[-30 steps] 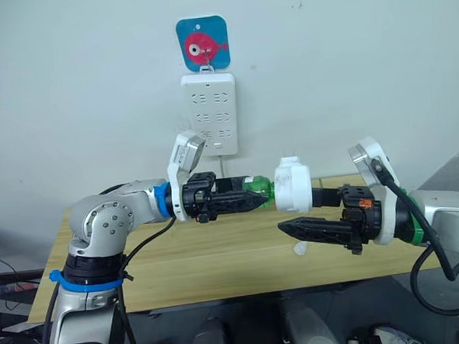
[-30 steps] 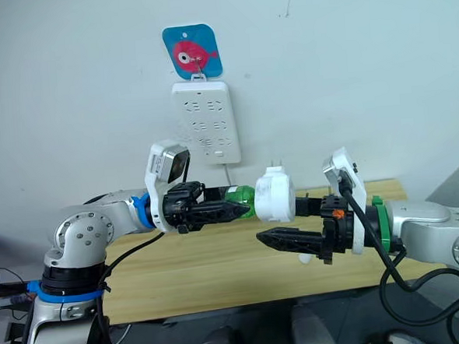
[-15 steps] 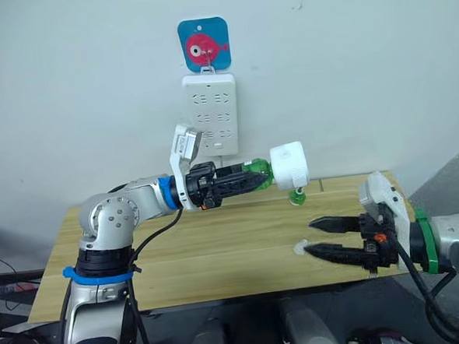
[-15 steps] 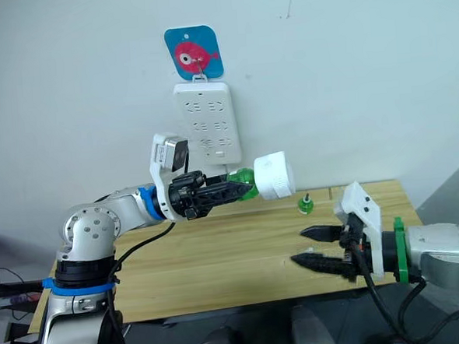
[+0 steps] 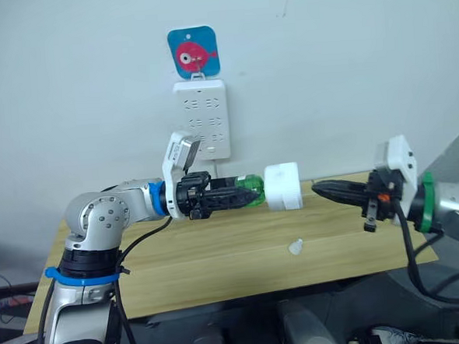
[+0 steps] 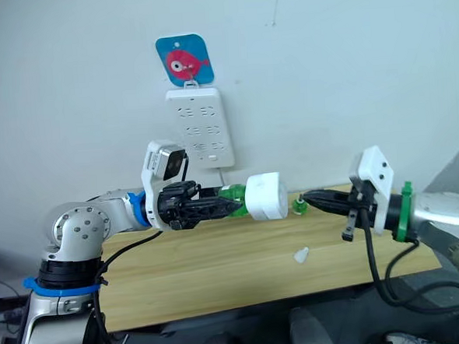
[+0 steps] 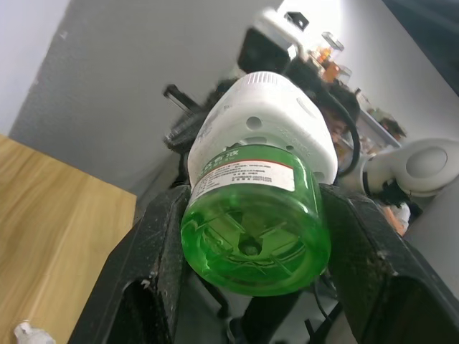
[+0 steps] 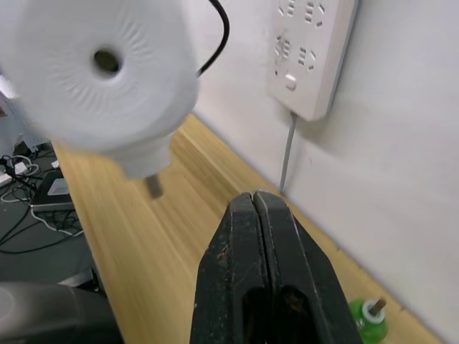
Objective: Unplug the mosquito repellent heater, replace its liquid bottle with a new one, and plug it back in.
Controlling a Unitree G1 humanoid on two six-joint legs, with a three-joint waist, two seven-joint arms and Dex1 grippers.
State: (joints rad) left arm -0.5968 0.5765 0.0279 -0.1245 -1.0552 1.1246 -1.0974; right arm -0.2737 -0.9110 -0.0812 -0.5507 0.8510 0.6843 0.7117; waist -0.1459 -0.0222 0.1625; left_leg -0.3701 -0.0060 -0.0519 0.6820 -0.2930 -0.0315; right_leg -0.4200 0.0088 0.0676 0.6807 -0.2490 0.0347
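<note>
The mosquito repellent heater (image 5: 283, 187) is a rounded white unit held in the air over the table, unplugged, with its prongs (image 8: 152, 185) pointing down. A green liquid bottle (image 5: 246, 191) is fitted in its end. My left gripper (image 5: 242, 194) is shut on that bottle, one black finger (image 7: 161, 251) on each side. My right gripper (image 5: 318, 188) is shut and empty. It points at the heater from the right, a short gap away. A second small green bottle (image 6: 299, 206) stands on the table by the wall.
A white power strip (image 5: 201, 119) hangs on the wall under a blue fish hook (image 5: 193, 52), its cord running down behind the wooden table (image 5: 219, 258). A small white cap (image 5: 296, 247) lies on the table near the front.
My right gripper let go of the heater, drew back to the right and shut, and has risen level with the heater. The left gripper still holds the bottle with the heater on it.
</note>
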